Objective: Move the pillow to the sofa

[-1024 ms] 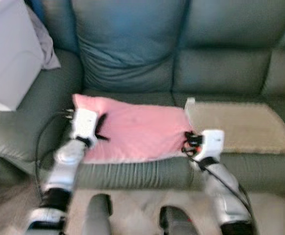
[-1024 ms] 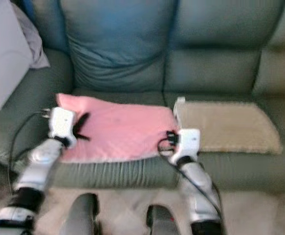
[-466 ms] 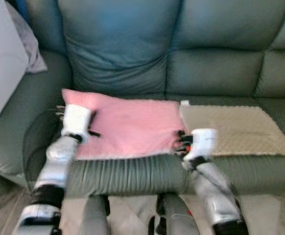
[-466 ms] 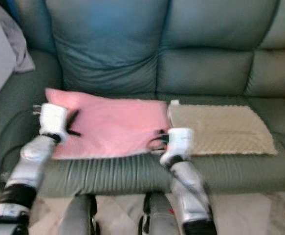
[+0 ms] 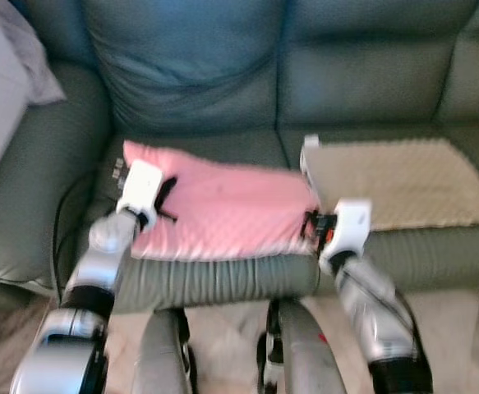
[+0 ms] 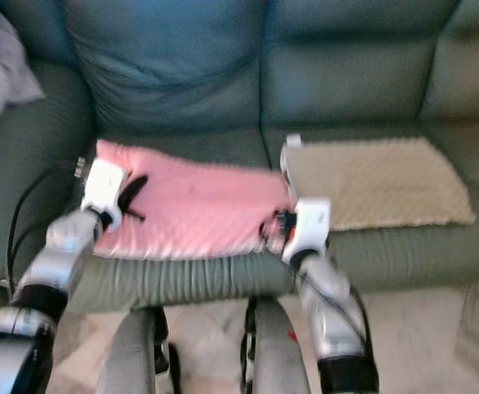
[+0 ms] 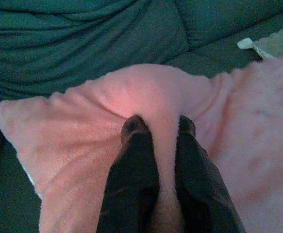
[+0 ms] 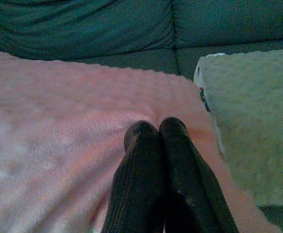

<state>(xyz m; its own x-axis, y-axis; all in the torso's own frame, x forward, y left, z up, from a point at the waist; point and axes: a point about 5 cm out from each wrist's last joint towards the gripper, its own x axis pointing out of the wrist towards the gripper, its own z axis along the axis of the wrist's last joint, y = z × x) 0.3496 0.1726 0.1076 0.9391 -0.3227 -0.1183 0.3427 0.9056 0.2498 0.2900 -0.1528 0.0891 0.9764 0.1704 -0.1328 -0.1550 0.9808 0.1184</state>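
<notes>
I'm setting the pink pillow [image 5: 223, 209] down on the sofa [image 5: 198, 74] seat, so the job now is a clean release: I'm judging it needs both sides let go together, with a straight pull back toward me so the fleece isn't dragged off the front edge. The pillow is slanted at frame centre, its left end still held up, its near edge about level with the seat's front edge, so a push deeper before letting go looks safer.

Left tool [image 7: 158, 128], centre-left in the head view: fingers [image 7: 131, 160] are pinching a raised fold of pink fleece between them, narrow gap filled with fabric. That one is clamped on the pillow near its left edge.

Right tool [image 8: 153, 128], just right of centre at the pillow's near right corner: fingers [image 8: 180, 160] are pressed together, tips touching, resting on the pink surface. I can't tell whether any fabric is caught under them.

Further back and right, a beige mat [image 5: 395, 176] is lying on the next seat, its edge just beside the pillow's right side. I'm keeping the right arm from snagging it. Behind, the teal back cushions.
</notes>
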